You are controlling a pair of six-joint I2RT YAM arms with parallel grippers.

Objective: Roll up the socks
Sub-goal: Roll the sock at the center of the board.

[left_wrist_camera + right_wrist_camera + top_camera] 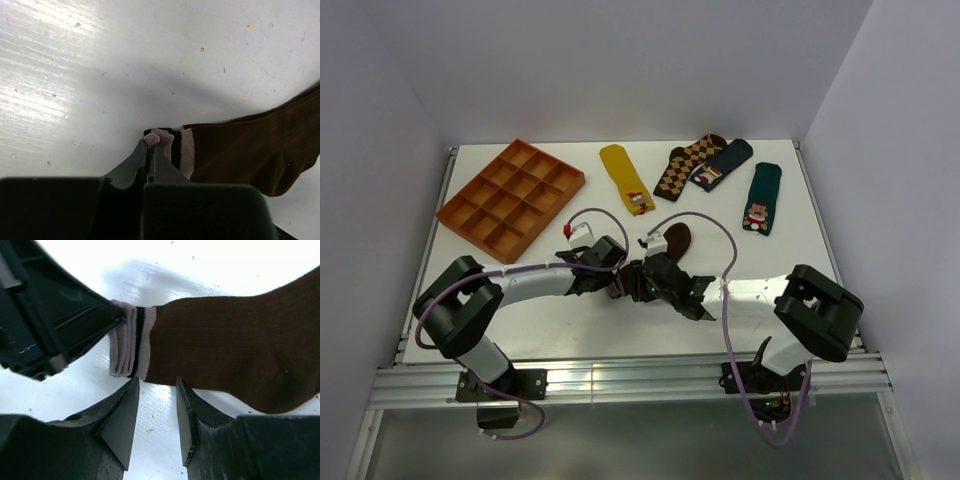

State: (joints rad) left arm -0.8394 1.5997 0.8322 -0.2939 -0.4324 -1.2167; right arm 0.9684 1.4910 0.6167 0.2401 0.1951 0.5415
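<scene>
Sock: the dark brown sock [225, 350] lies flat mid-table [810, 240], with its striped cuff toward your left arm.
Left gripper [150, 144]: fingers pressed together, pinching the cuff edge.
Right gripper [157, 382]: fingers spread just beside the cuff, gripping nothing.
Room: you have bare table toward the front edge; the tray [510, 195] is far left and the other socks [680, 170] lie along the far edge.
Writing: the sock pictures are too small to read.

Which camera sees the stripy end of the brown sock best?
The right wrist view: the brown sock's striped cuff shows almost whole, pinched by the left gripper. The left wrist view hides part of the cuff behind that gripper's fingers. From the top, the arms cover part of the sock; only a bit of the cuff and the sock's toe end show.
</scene>
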